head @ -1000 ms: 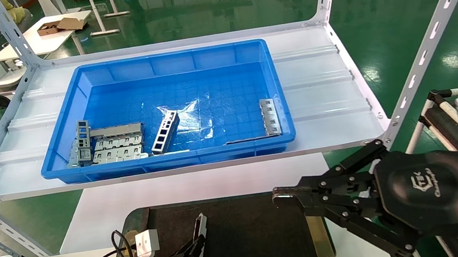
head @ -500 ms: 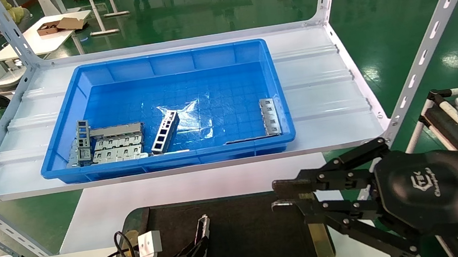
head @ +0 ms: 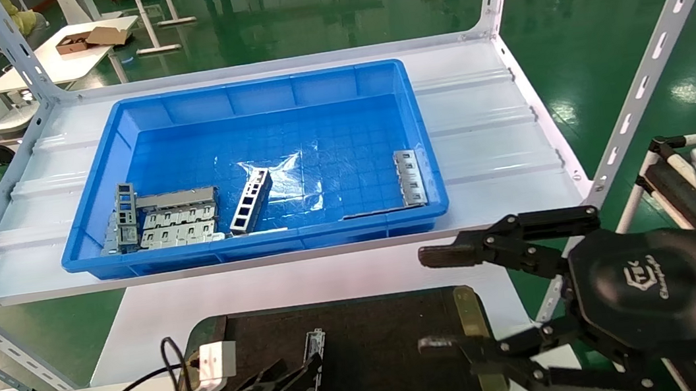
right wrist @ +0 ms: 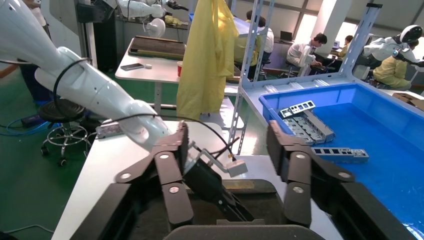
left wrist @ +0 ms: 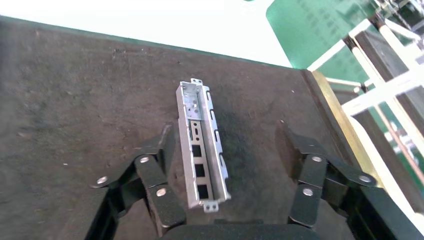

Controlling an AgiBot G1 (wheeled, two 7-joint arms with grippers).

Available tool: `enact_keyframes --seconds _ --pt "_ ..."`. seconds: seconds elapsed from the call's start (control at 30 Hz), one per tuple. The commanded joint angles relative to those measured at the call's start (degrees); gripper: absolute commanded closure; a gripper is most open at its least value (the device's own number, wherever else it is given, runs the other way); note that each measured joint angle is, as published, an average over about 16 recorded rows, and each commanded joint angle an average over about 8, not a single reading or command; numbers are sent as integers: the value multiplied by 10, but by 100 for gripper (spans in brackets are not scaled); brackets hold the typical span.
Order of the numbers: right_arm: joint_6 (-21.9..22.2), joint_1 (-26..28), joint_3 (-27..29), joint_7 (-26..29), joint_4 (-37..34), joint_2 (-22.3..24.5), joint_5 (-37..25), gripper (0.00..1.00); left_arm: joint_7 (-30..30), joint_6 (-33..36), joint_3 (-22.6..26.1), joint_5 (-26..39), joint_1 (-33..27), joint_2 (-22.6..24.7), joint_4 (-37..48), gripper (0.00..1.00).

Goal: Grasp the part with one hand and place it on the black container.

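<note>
Grey metal, the part [left wrist: 202, 145] lies flat on the black container [left wrist: 75, 100], hollow side up, between the spread fingers of the left claw [left wrist: 227, 167]. Neither finger presses it: one finger [left wrist: 159, 165] sits just beside its flank, perhaps brushing it, and the other [left wrist: 307, 170] stands well apart across bare mat. So the left claw is open and holds nothing, and the placing looks done.

The part's long axis runs across the way the fingers point, its middle by the fingertips. That is what the next move turns on, in my judgement: a straight pull-back along the fingers' line should clear it, while any sideways drift would let the near finger nudge the part across the mat.

In the head view the part [head: 315, 365] rests left of the container's middle [head: 393, 349], well inside the brass rail [head: 471, 333]. The left claw [head: 284, 379] is far the nearer. The right claw [head: 440, 300] hangs partly open and empty over the container's right edge, above the bench [head: 306, 284]. More metal pieces remain in the blue bin [head: 94, 180] on the shelf beyond.
</note>
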Motion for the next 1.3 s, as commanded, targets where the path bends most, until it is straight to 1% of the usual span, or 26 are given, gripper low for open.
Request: enact_keyframes --seconds 0.03,0.2,0.4,0.57,0.77,1.0,1.3 --pt "0 0 0 0 0 0 0 0 4 14 0 3 1 -17 -14 0" --pt "0 0 0 0 0 0 0 0 24 76 -8 2 2 -58 -32 0" --pt "0 0 0 0 0 0 0 0 60 169 -26 -9 -1 -105 -39 0" --pt "0 0 -1 0 0 0 0 0 91 239 -41 -19 -9 -136 -36 0" --pt "0 0 -1 0 0 0 0 0 121 307 -51 -22 -24 -170 -35 0" --pt "0 0 -1 0 0 0 1 0 131 359 -59 -25 -42 -205 -37 0" --pt "1 0 -1 -1 0 0 1 0 128 376 -67 -34 -49 -226 -38 0"
